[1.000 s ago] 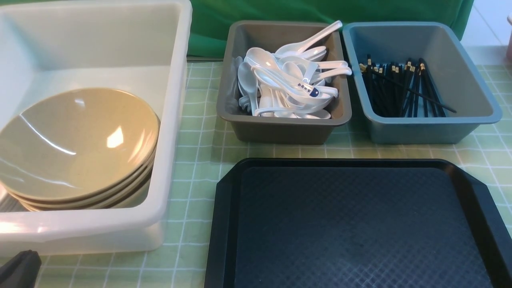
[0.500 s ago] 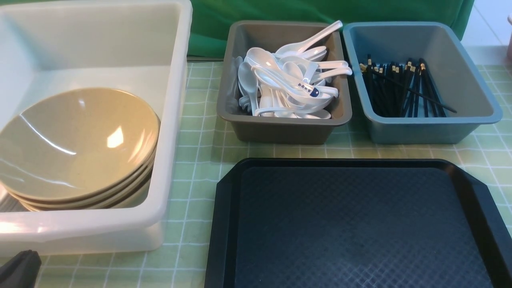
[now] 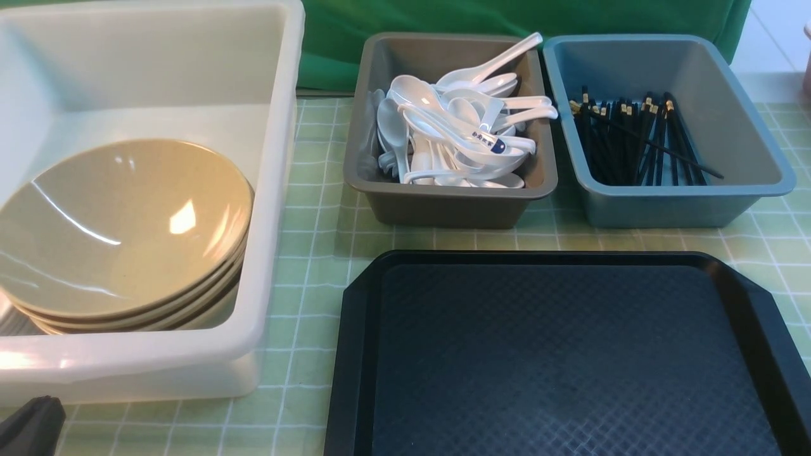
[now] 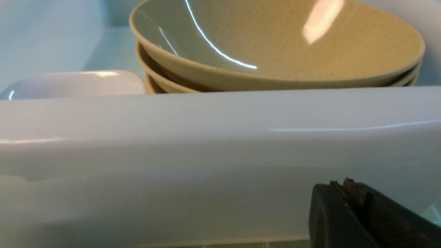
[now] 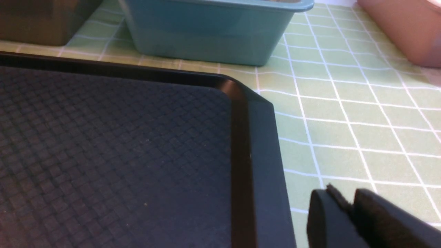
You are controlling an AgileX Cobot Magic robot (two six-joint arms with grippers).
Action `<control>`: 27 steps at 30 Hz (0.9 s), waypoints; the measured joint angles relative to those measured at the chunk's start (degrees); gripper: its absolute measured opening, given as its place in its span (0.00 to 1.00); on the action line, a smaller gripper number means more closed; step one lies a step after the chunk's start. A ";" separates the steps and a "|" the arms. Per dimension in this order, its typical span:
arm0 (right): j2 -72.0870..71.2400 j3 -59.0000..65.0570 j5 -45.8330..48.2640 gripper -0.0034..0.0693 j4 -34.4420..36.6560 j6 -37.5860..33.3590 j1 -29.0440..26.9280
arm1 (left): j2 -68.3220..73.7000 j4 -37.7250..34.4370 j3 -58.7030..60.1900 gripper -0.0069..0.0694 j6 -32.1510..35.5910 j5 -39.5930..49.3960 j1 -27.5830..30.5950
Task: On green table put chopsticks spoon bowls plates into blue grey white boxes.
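On the green table [image 3: 317, 209] the white box [image 3: 272, 190] at the left holds a stack of tan bowls [image 3: 120, 228]. In the left wrist view a white plate [image 4: 79, 84] lies beside the bowls [image 4: 275, 41] behind the box wall [image 4: 206, 137]. The grey box [image 3: 443, 206] holds white spoons, and the spoon [image 3: 488, 144] with blue characters lies on top. Black chopsticks [image 3: 633, 139] lie in the blue box [image 3: 671, 202]. My left gripper [image 4: 341, 184] is shut and empty outside the white box's near wall, low in the front view's corner [image 3: 28, 427]. My right gripper [image 5: 346, 194] hangs over the cloth beside the tray, slightly open and empty.
A black textured tray [image 3: 570, 354] fills the near middle and right of the table, and its corner [image 5: 248, 103] shows in the right wrist view. A pinkish container [image 5: 403, 31] stands to the right of the blue box [image 5: 213, 38]. A green curtain [image 3: 507, 16] hangs behind.
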 joint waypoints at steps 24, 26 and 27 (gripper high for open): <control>0.00 0.00 0.00 0.23 0.00 0.00 0.00 | 0.00 0.00 0.00 0.09 0.00 0.00 0.00; 0.00 0.00 0.00 0.23 0.00 0.00 0.00 | 0.00 0.00 0.00 0.09 0.00 0.00 0.00; 0.00 0.00 0.00 0.23 0.00 0.00 0.00 | 0.00 0.00 0.00 0.09 0.00 0.00 0.00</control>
